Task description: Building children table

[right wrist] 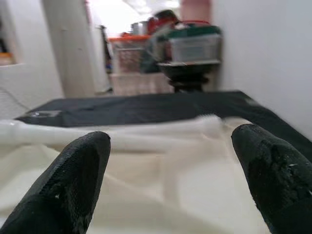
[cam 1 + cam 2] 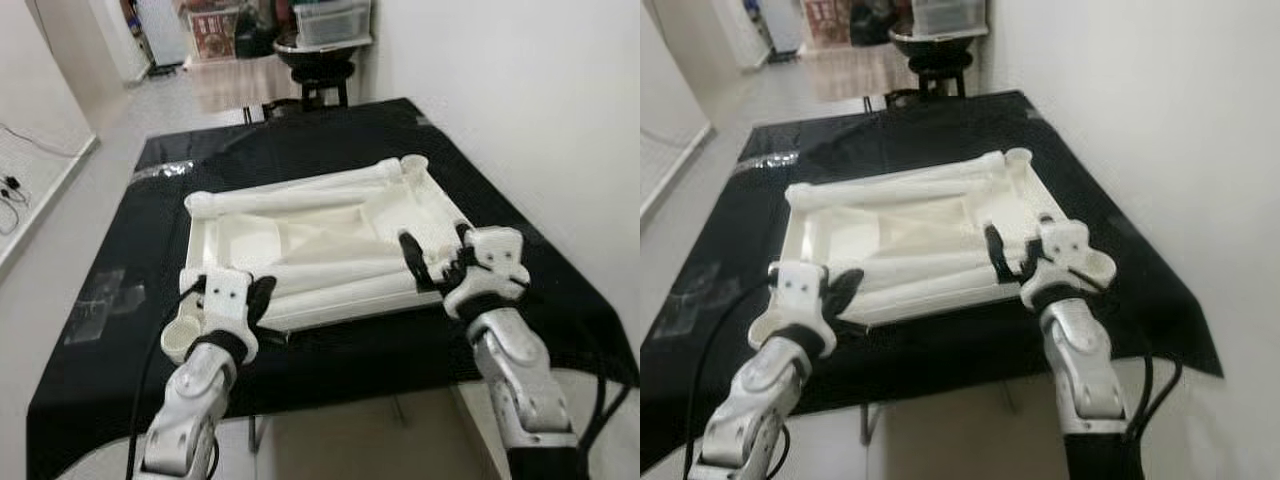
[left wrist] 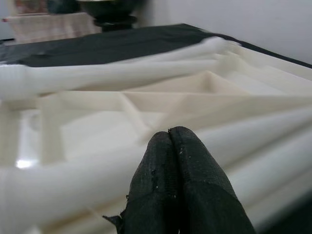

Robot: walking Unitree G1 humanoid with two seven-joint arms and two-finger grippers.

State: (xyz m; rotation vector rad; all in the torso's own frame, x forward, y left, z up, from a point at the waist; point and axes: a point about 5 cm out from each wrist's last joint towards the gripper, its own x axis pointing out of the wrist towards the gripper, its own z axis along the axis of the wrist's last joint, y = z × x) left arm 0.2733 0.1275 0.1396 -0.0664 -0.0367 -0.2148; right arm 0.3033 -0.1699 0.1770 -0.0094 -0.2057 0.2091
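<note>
White legs [image 2: 330, 275] crowd the upturned tabletop [image 2: 250, 240]; bare black cloth [image 2: 300, 140] lies open beyond it

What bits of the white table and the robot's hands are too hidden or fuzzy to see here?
- White plastic tabletop, left eye view: its near-left corner is covered by the left gripper.
- Right gripper, left eye view: it covers the tabletop's near-right edge.
- Right wrist view: the tabletop is blurred, so its ribs cannot be made out.
- Clear storage box, left eye view: cut off by the top edge.
</note>
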